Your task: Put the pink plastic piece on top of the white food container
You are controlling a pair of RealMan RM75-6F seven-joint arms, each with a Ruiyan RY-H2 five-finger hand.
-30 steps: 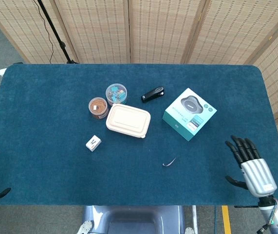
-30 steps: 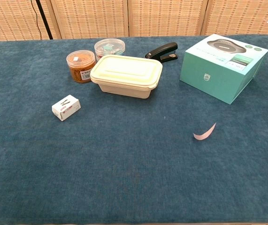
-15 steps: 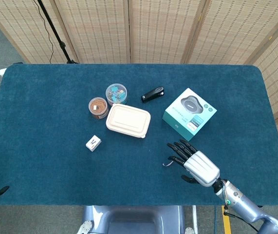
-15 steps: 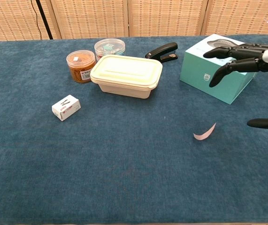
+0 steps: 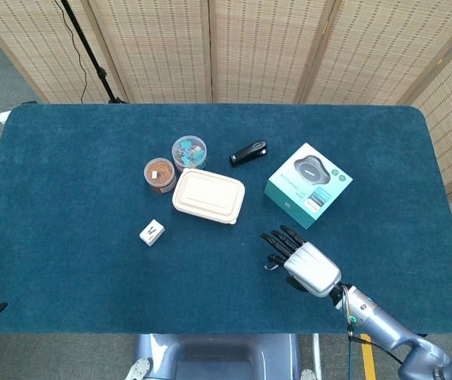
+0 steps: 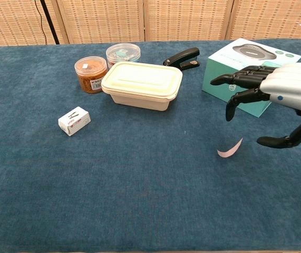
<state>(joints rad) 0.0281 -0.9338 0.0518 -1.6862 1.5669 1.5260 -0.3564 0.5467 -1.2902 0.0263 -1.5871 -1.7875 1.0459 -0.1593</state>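
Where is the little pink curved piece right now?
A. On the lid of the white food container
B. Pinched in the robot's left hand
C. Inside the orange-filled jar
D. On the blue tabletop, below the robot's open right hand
D: the pink piece lies on the blue cloth, with the right hand spread above it and holding nothing; the white food container has a bare lid.

Bright even indoor light, soft faint shadows, no glare, both views sharp, slight wide-angle stretch at edges

Silver-backed right hand (image 6: 287,100), black fingers (image 6: 245,79)
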